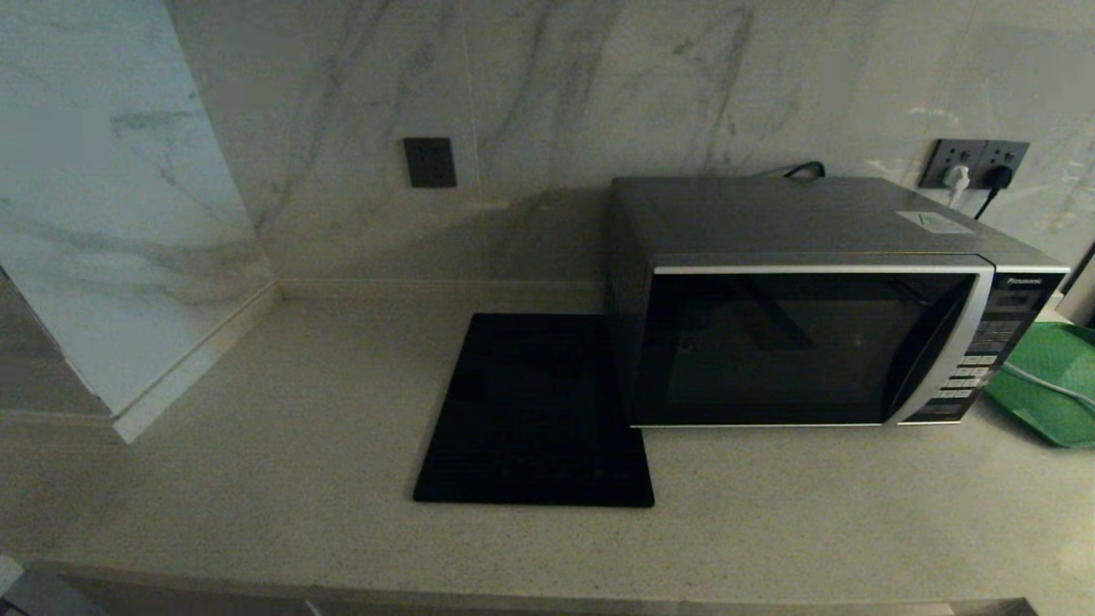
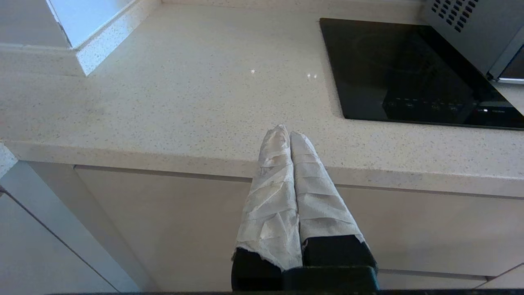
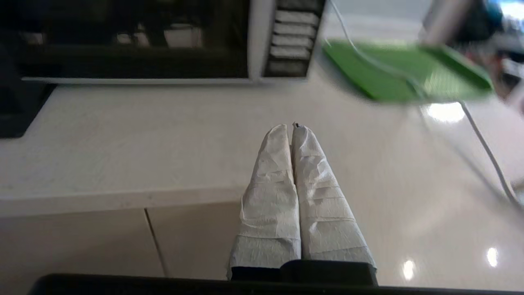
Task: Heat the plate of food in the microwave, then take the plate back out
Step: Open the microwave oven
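Observation:
The silver-grey microwave (image 1: pixel 813 334) stands at the back right of the counter with its dark glass door closed; its button panel (image 3: pixel 291 39) and door also show in the right wrist view. The plate of food is out of view. My left gripper (image 2: pixel 288 132) hangs shut in front of the counter's front edge, left of the black slab, holding nothing. My right gripper (image 3: pixel 290 128) is shut and empty, above the counter's front edge, facing the microwave's button panel from a distance. Neither arm shows in the head view.
A flat black square slab (image 1: pixel 535 411) lies on the counter just left of the microwave. A green tray (image 1: pixel 1048 385) with a white cable across it sits right of the microwave. A marble wall block (image 1: pixel 111 214) juts out at the left. Wall sockets (image 1: pixel 975 162) are behind.

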